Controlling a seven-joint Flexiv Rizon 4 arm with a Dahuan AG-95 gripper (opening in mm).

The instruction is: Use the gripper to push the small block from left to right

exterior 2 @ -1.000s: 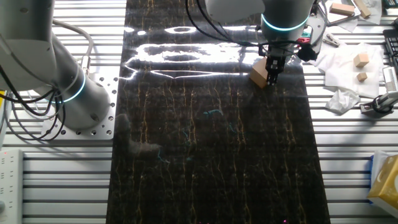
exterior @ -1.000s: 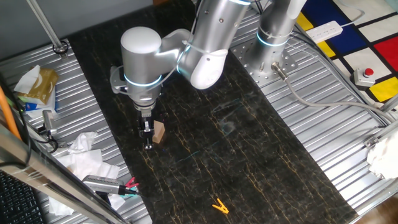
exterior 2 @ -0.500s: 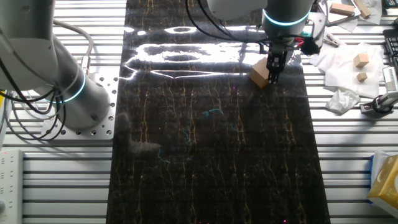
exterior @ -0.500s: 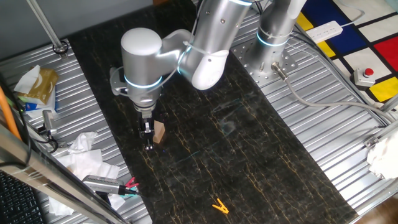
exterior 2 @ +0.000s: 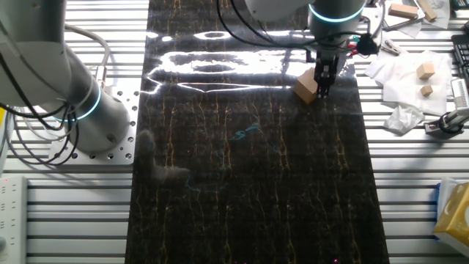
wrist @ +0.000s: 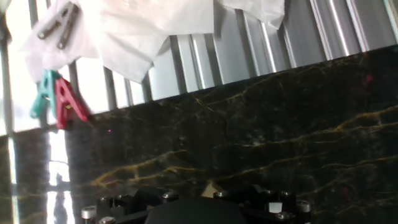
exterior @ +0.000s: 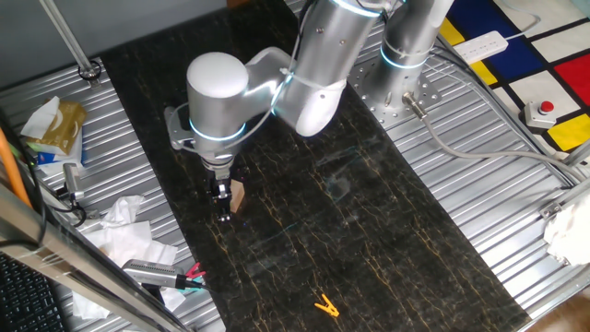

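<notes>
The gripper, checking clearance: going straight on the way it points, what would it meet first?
The gripper points straight down, so the dark marbled mat comes first, seemingly just below its fingers; the small block sits beside them.

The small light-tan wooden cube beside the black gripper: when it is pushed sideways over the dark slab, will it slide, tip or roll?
The small light-tan wooden cube will probably slide rather than roll, since it rests on a flat face. It looks stiff and light, so the black two-finger gripper close beside it should move it easily. The glossy dark marble-patterned slab likely gives little grip; an off-centre push may turn it.
</notes>
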